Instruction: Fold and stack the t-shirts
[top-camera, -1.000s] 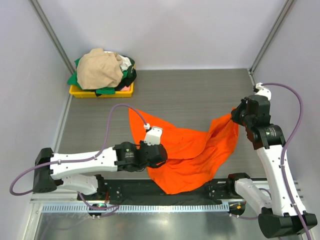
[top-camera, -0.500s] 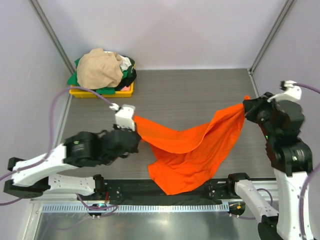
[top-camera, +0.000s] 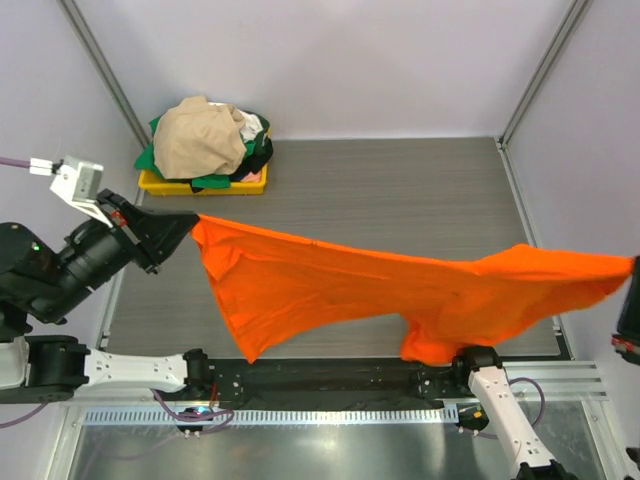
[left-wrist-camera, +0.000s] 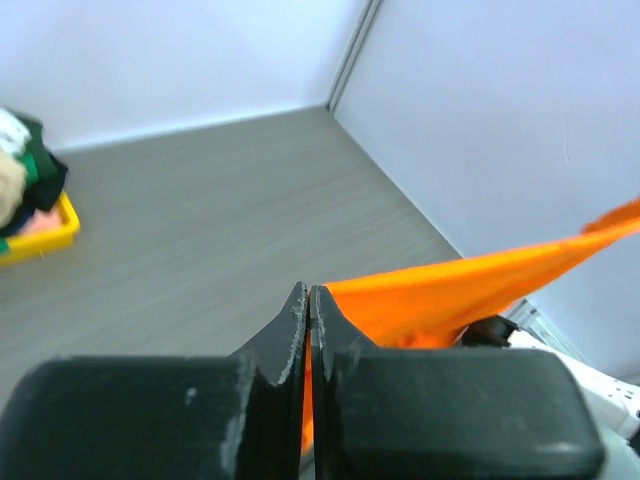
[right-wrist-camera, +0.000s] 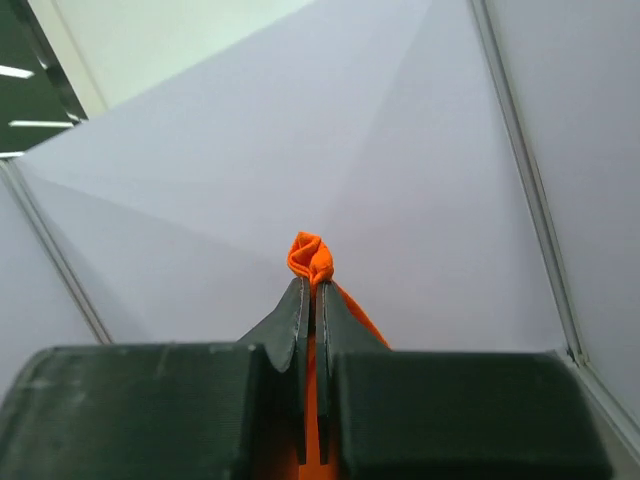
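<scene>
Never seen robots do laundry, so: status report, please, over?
Left gripper shut on orange shirt, right gripper shut on its far end. Shirt stretched wide between them, middle hanging low. Other shirts piled in bin, well clear.

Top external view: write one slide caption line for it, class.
Left gripper and right gripper hold an orange t-shirt stretched wide across the table; more shirts fill the yellow bin.

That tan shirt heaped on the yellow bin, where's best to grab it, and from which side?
Probably a raised wrinkle near the top of the tan shirt, coming straight down from above. It lies crumpled in a mound over the pile, so its folds stick up free, while the dark green shirt and the yellow bin crowd its lower edges.
</scene>
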